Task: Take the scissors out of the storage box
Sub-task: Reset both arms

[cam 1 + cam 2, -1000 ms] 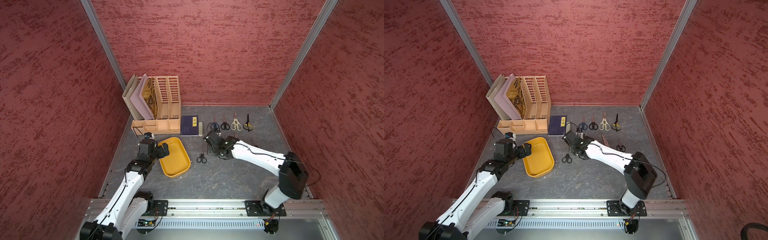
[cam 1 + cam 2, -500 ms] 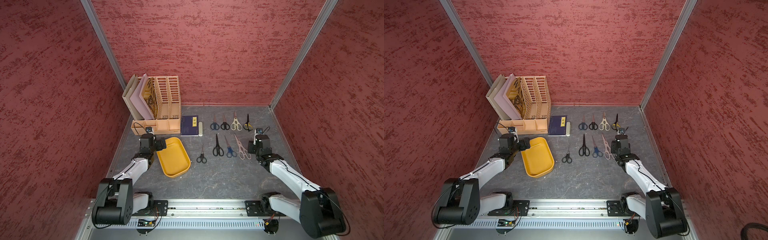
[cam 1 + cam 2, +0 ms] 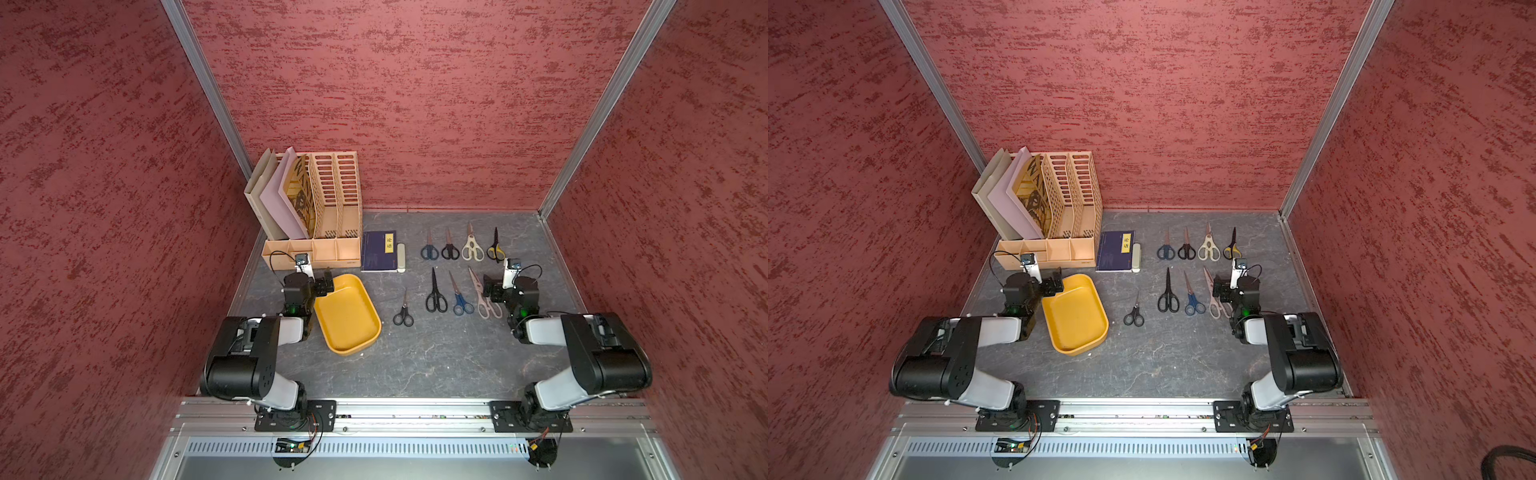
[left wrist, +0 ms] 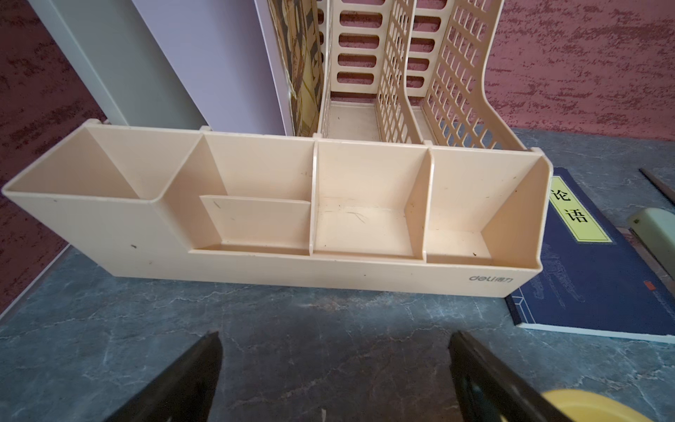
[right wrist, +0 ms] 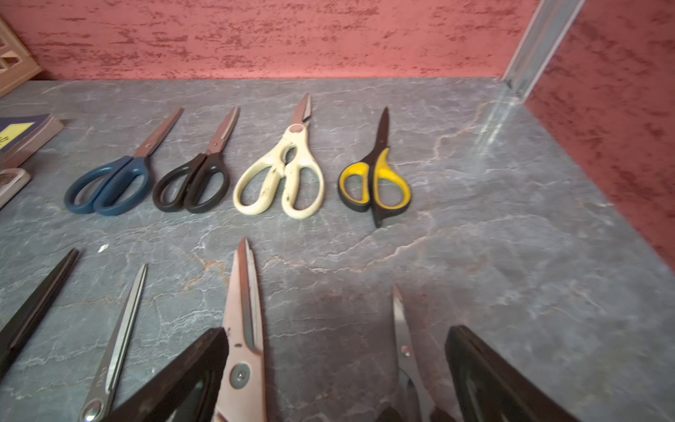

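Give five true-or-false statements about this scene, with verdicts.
1. The storage box is empty. True.
2. The left gripper is shut on scissors. False: it is open, holding nothing.
3. The cream scissors lie between the black pair and the black-and-yellow pair. True.
4. The blue book lies in the storage box. False: it lies on the table beside the file organizer.
5. The right gripper is open. True.

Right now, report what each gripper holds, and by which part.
Nothing: the left gripper and the right gripper both stand open and empty.
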Tool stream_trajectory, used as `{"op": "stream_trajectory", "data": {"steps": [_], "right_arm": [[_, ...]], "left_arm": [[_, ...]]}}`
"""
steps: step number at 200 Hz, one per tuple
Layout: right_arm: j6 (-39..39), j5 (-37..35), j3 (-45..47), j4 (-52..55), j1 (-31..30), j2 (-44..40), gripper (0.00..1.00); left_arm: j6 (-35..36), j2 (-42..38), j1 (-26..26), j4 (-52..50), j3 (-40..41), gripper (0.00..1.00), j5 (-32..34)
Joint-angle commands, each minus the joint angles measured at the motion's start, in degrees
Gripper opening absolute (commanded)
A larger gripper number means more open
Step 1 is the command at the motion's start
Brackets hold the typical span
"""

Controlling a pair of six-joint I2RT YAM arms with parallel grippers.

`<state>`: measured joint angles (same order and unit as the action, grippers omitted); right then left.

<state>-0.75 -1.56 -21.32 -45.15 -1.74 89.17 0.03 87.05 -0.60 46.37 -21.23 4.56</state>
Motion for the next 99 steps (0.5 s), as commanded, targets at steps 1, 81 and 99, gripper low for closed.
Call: {"op": "stream_trajectory", "data": {"steps": [1,81,99], "right_arm": [[-0.61,3.14,-1.33,-6.91,0.82,-0.30,0.98],[-0.56,2.88,-1.54,-6.16,0.86,-0.23,0.98],[-0.56,2.90,-1.60,-6.10,0.86,-0.35,0.98]], "left_arm": [[1.00,0.46,0.21,5.92,0.47,1.00,-0.93],[0.61,0.87,1.30,5.76,-0.08,1.00,-3.23],[0.63,0.86,1.30,5.64,-0.11,1.00,-3.35]]}}
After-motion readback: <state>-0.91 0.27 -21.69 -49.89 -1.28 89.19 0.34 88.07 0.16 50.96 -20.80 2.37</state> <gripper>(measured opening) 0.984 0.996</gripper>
